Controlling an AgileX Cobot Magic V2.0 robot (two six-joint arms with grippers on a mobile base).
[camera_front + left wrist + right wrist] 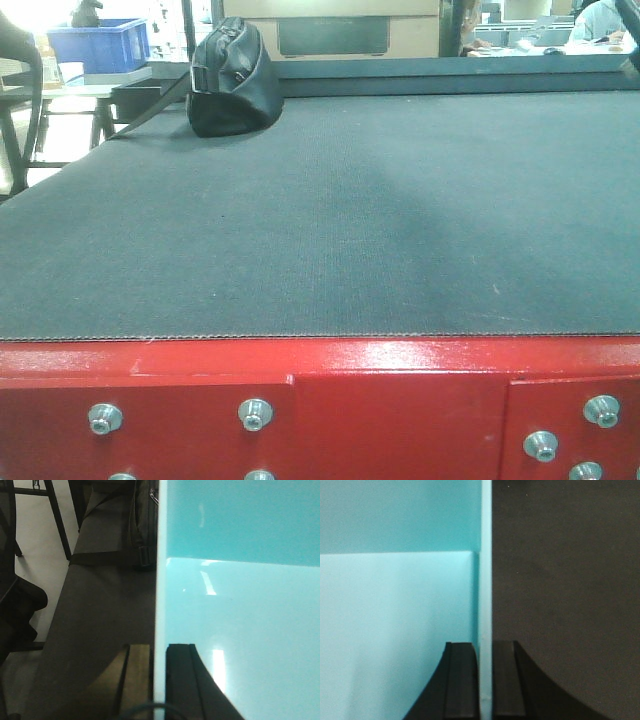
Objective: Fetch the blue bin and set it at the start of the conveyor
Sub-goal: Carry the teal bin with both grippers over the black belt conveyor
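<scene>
The light aqua-blue plastic tub (240,630) is over the dark grey textured belt (320,230), opposite walls clamped by the left gripper (159,647) and right gripper (485,645). Unequal release may tilt it; the smooth walls may slip.

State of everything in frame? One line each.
blue bin: empty where visible, held by two walls.
left pincer: shut on a bin wall.
right pincer: shut on the opposite wall.
conveyor belt: near end bare in front view; motion unclear.
black bag: lying on belt, far left.
</scene>
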